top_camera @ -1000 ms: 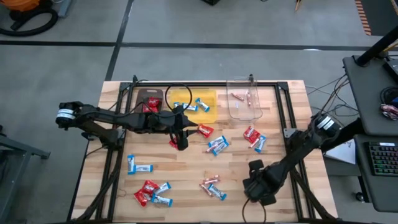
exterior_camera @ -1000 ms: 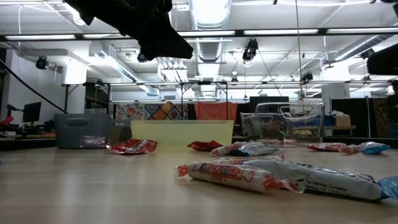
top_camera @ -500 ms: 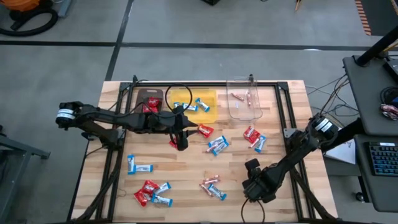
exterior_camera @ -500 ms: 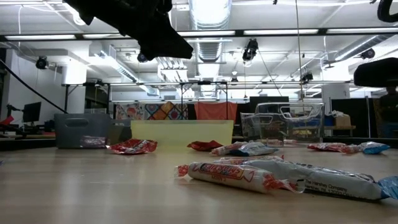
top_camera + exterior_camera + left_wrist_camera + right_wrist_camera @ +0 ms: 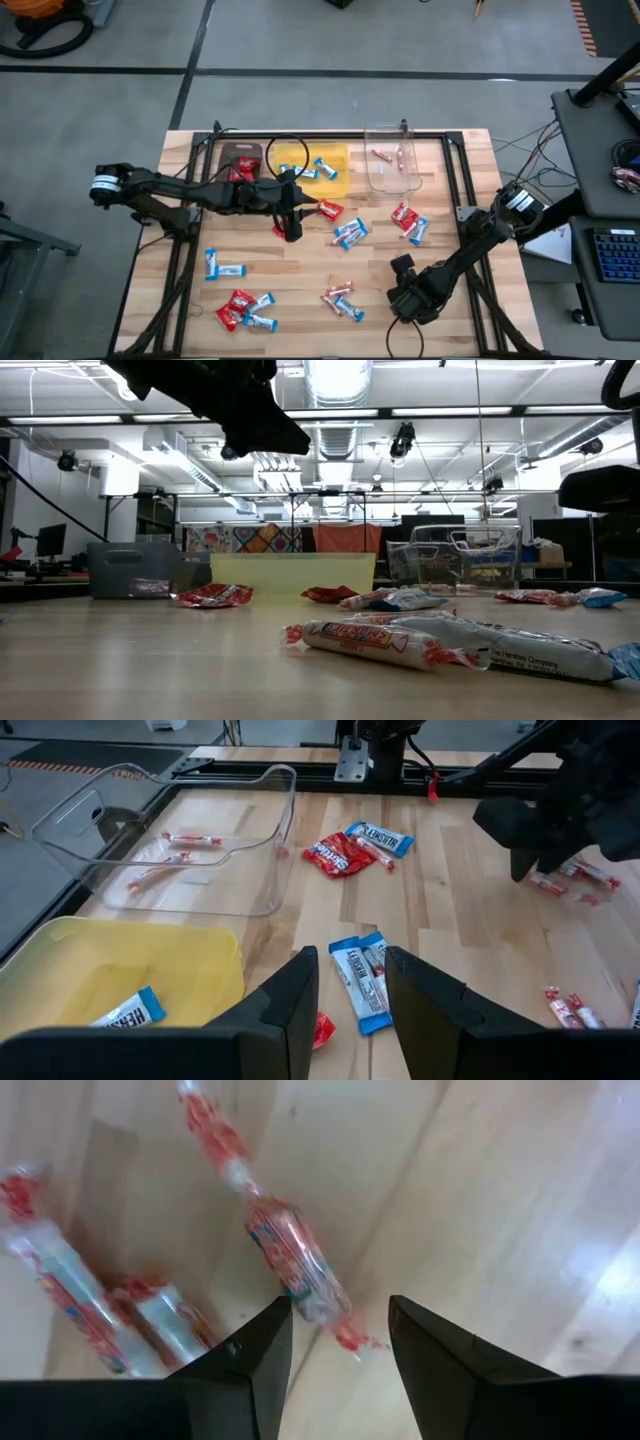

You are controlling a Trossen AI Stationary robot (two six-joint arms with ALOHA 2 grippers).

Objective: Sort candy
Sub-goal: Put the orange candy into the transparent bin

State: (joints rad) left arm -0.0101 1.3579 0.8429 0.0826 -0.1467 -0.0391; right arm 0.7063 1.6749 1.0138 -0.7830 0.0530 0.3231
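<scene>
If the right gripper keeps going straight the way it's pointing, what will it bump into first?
Probably the slim pink stick candy lying on the table, right ahead of the open right gripper. How far off it is, I can't tell.

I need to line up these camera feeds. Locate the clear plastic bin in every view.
High view: clear bin in the upper middle, just right of centre.
Low view: the bin stands right of centre, in the background.
Left wrist view: the bin fills the upper left, with pink sticks inside.
Right wrist view: not in it.
Shared landmark: the yellow bin beside it, in those three views.
</scene>
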